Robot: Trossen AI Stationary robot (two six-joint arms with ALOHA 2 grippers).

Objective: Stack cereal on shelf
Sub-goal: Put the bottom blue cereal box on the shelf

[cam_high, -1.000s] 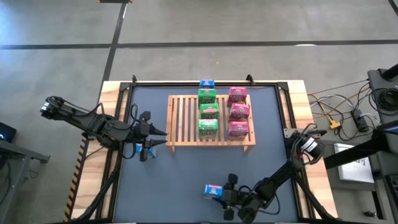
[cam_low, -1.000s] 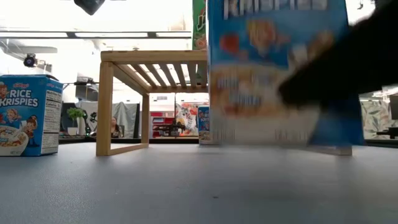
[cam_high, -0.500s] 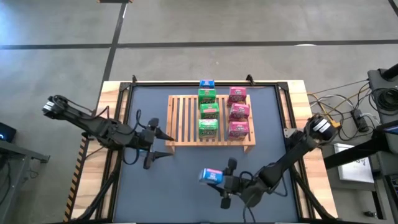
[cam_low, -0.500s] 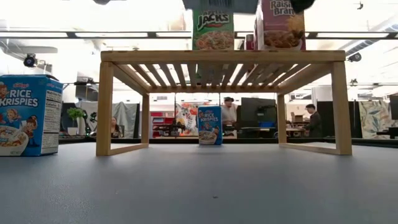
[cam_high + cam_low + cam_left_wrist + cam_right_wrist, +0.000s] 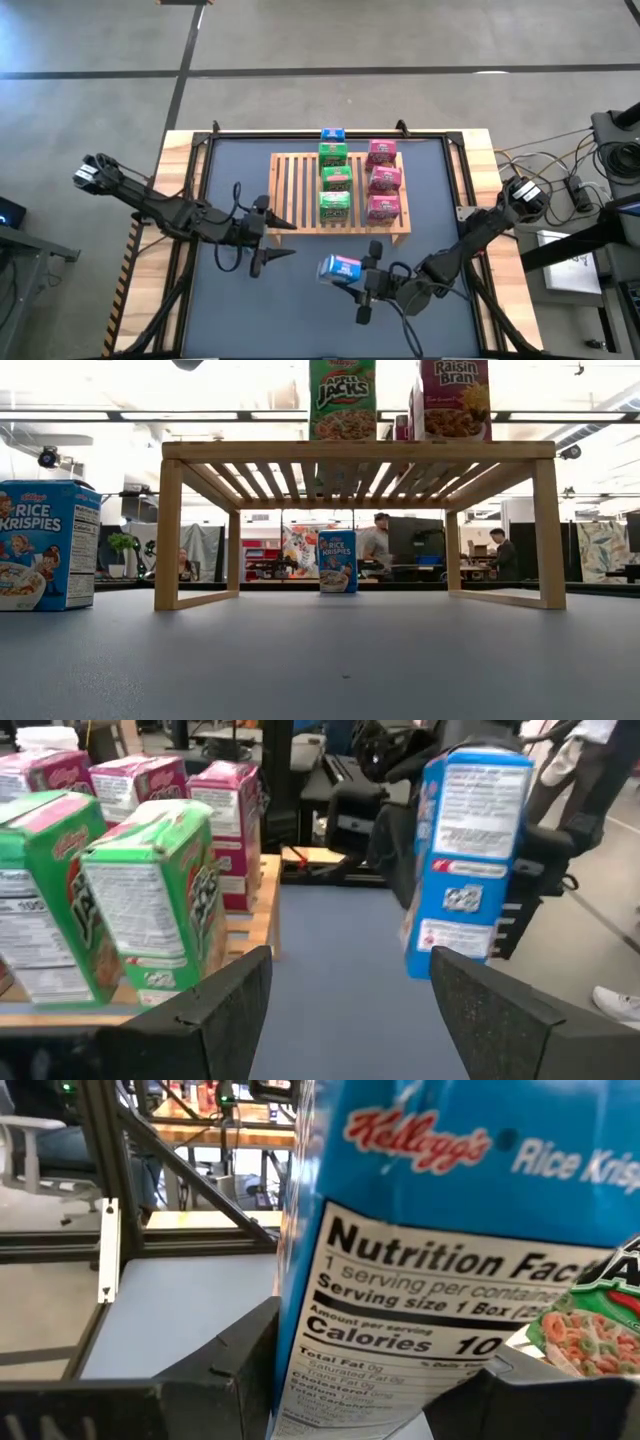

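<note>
The shelf (image 5: 300,195) stands mid-table, with three green cereal boxes (image 5: 335,180) and three pink ones (image 5: 384,180) upright in two rows on its slats. One blue box (image 5: 337,561) stands on the table behind the shelf. Another (image 5: 40,545) stands on the table to the left of it. My right gripper (image 5: 352,275) is shut on a third blue box (image 5: 340,268) and holds it in the air just in front of the shelf. My left gripper (image 5: 285,240) is open and holds nothing. It is off the shelf's near left corner and points toward the held box (image 5: 470,860). My right gripper pinches the blue box between its two fingers (image 5: 225,1370). They sit on the two faces either side of the nutrition panel (image 5: 400,1310), which faces the wrist. The fingers come about level from the table's near right. The box hangs nearly upright, clear of the table.
The shelf's left half (image 5: 290,190) has bare slats. Open grey table lies in front of the shelf and to either side. A black frame (image 5: 190,200) edges the table. People and desks show in the room beyond the far edge.
My right gripper has lifted the blue box off the table near the near edge and carried it up and toward the shelf. My left gripper has moved toward the table's right, past the shelf's near left corner, and its fingers have spread wider.
</note>
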